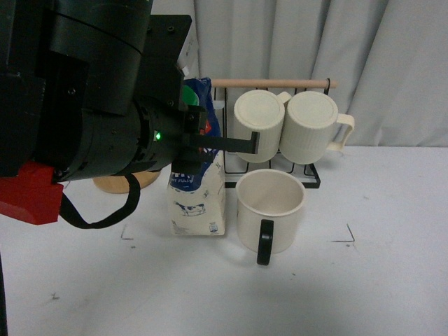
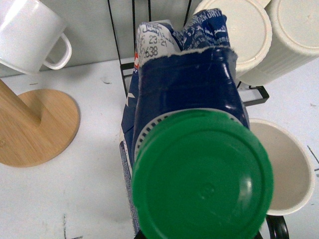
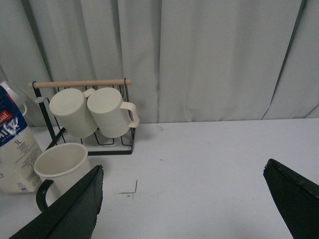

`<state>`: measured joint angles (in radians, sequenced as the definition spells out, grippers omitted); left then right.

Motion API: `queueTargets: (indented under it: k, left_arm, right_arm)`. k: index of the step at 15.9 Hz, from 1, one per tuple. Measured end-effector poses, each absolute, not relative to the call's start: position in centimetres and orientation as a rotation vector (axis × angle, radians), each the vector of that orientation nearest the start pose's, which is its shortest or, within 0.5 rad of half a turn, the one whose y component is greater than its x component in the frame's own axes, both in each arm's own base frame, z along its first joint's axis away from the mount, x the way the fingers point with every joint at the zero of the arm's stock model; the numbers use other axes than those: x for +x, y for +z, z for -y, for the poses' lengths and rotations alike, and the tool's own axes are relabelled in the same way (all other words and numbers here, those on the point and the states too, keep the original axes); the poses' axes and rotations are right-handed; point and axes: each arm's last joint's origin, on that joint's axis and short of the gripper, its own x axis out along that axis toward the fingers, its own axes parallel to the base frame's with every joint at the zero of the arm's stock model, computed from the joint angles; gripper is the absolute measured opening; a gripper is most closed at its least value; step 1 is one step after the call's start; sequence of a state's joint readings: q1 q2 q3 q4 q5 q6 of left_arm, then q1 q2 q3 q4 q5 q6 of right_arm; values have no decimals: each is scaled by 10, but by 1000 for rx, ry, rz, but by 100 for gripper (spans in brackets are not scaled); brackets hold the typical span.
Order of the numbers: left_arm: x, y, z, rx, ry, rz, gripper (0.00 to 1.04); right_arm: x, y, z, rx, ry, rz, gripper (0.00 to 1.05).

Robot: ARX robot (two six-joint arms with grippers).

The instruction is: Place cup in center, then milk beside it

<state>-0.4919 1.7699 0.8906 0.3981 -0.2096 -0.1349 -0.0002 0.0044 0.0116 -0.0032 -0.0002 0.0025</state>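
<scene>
The cup [image 1: 270, 209], cream with a black handle, stands at centre frame on the white table [image 1: 294, 294]. The milk [image 1: 199, 192] stands upright just left of it. The left gripper [image 1: 210, 133] is closed at the carton; whether it holds it cannot be told. The right gripper [image 3: 182, 201] has its fingers spread wide. 2 ribbed mugs [image 1: 287, 124] hang on a rack behind.

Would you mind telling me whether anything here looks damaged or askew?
The milk carton's blue top looks creased and ragged along its folded seam, seen from the left wrist. It stands upright beside the cup, which is also upright. Nothing spilled.
</scene>
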Motion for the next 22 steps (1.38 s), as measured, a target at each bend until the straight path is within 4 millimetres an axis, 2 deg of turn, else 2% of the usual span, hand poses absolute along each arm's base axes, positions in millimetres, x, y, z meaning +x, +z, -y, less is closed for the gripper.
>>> queueTargets:
  k: [5, 9, 10, 12, 15, 18, 19, 20, 22]
  left_arm:
    - [320, 150, 173, 55, -256, -506, 3]
    - [320, 147, 178, 52, -247, -506, 3]
    - [320, 147, 178, 45, -245, -507, 9]
    - [324, 155, 180, 11, -246, -486, 31]
    - [318, 166, 179, -70, -287, -501, 62]
    - [286, 210, 162, -189, -320, -382, 96]
    - [273, 224, 154, -204, -312, -344, 99]
    - [255, 233, 143, -217, -295, -293, 98]
    - [223, 239, 116, -190, -228, -255, 97]
  right_arm:
    - [97, 167, 0, 2, 0, 4, 98]
    - [97, 167, 0, 2, 0, 4, 98]
    - [97, 167, 0, 2, 0, 4, 98]
    - [97, 167, 0, 2, 0, 4, 98]
    - [97, 167, 0, 2, 0, 4, 98]
    - [97, 167, 0, 2, 0, 4, 98]
    - [97, 167, 0, 2, 0, 4, 98]
    - [97, 167, 0, 2, 0, 4, 98]
    - [97, 167, 0, 2, 0, 4, 98]
